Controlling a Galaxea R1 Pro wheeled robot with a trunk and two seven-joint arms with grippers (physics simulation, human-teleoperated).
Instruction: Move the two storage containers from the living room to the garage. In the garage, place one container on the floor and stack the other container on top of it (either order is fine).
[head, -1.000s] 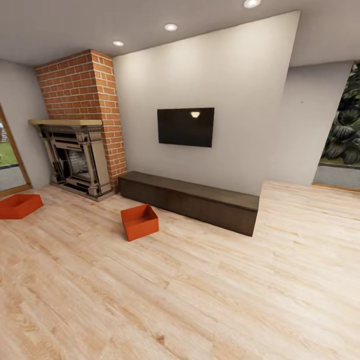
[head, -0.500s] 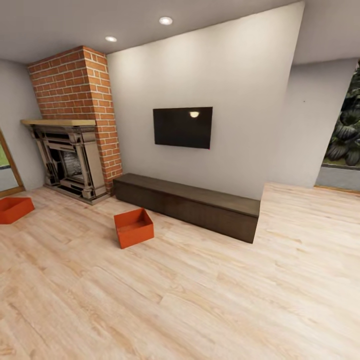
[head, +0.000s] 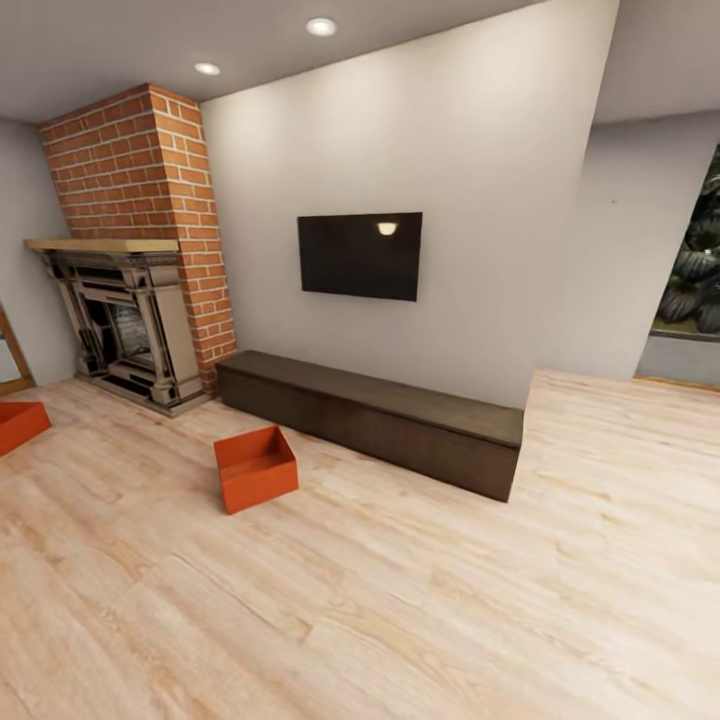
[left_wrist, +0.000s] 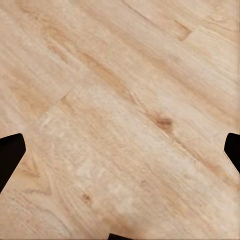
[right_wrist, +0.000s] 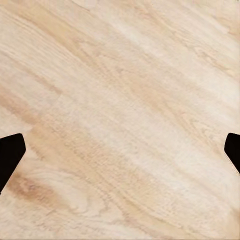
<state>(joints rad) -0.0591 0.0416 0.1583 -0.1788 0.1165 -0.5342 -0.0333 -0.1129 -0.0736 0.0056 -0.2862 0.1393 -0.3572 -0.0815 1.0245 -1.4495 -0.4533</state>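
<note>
Head view, left to right: one storage container (head: 18, 424) cut by the frame edge, far left of the fireplace (head: 125, 320); second container (head: 256, 467) in front of it, rightwards, long axis angled toward the dark cabinet (head: 375, 420). Best to approach squarely, along the long side. Left hand (left_wrist: 120, 160) and right hand (right_wrist: 120, 155) spread wide, holding nothing.

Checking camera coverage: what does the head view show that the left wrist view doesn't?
Head view only: two orange-red containers, one mid-floor, one cut off at the picture's left edge, plus brick fireplace, wall TV and dark low cabinet. Left wrist view only: the left gripper, fingertips wide apart, empty. Both: the light wood plank floor.
</note>
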